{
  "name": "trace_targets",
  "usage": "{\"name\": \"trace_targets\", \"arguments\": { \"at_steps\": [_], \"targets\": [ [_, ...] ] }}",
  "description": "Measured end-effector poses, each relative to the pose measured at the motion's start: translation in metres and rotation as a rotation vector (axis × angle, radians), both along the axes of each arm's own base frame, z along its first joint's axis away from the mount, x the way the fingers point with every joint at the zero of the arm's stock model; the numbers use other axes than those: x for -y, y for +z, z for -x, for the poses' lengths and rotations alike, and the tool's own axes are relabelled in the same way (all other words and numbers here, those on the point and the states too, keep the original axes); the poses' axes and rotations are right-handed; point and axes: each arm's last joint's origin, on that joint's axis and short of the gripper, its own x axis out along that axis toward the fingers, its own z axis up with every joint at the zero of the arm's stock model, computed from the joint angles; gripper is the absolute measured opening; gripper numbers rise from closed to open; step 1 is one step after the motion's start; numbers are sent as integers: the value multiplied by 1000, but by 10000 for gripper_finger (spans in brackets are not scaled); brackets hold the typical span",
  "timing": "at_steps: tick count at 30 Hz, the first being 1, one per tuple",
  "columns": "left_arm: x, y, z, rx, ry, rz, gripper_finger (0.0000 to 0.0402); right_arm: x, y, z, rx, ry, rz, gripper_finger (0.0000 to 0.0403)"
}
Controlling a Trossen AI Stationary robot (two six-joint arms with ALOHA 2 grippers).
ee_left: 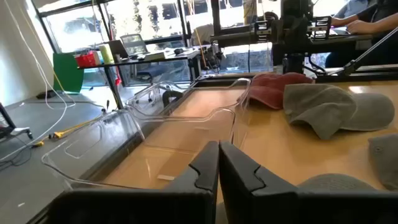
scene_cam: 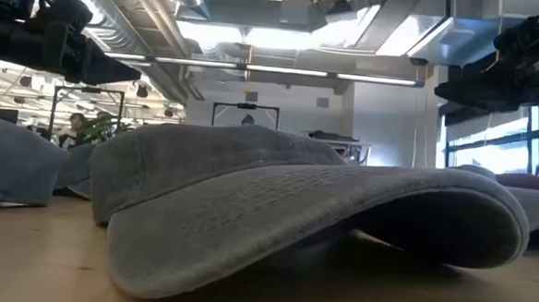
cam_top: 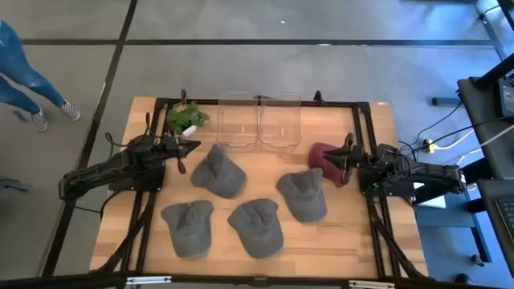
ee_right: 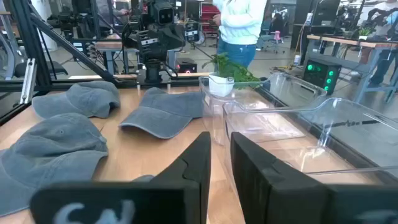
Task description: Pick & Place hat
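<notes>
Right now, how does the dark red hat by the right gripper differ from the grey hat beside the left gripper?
The dark red hat is maroon; the grey hat is charcoal. The dark red hat sits at the table's right edge, partly hidden under the right gripper; the grey hat lies fully exposed, just right of the left gripper. Both rest on the table, ungrasped.

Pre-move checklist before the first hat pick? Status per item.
1. Left gripper free of load: ok, fingers shut on nothing.
2. Right gripper free of load: ok, fingers nearly shut, nothing between them.
3. Hats reachable: ok, four grey hats lie apart on the table; the maroon hat sits by the right gripper.
4. Clear bins empty: ok.
5. Plant clear of left arm's path: cannot tell.
6. Person off the table: ok.
</notes>
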Motion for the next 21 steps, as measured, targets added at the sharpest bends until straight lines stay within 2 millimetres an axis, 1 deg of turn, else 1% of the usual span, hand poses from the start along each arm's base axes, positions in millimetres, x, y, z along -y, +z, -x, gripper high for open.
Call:
{"name": "trace_targets", "arguments": {
  "at_steps": [21],
  "targets": [
    [0, 0, 0, 0, 0, 0, 9, 0, 0, 0, 0, 0, 0, 65]
  ]
}}
